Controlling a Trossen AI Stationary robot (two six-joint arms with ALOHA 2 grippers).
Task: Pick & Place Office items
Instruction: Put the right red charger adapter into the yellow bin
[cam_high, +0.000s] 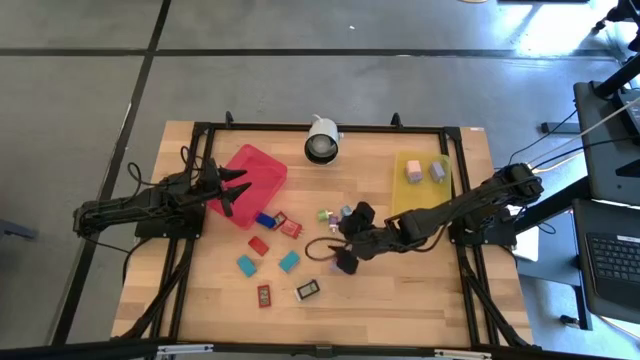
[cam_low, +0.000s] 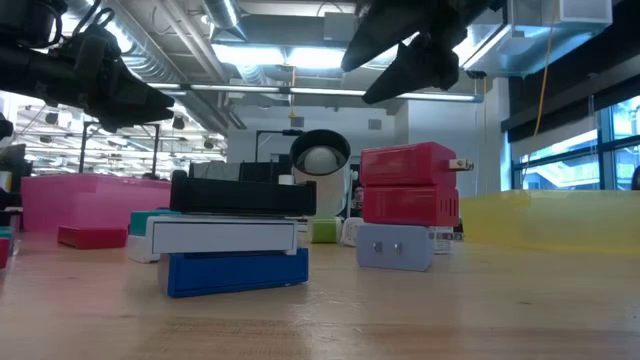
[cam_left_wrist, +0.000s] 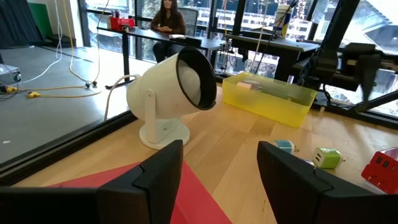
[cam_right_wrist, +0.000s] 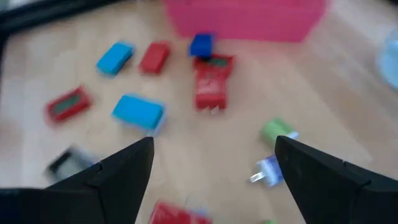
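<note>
High view, right gripper (cam_high: 347, 243) fingers apart over office items (cam_high: 290, 228) beside red tray (cam_high: 262, 163), left gripper (cam_high: 233, 190) apart at tray edge, both empty.

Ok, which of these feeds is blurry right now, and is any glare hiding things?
Right wrist view is smeared; the pieces read only as colour blobs. Low view: the nearest black, white and blue stack is soft, with bright ceiling lights behind. High view has window glare at its top right corner, off the table. Left wrist view is sharp.
</note>
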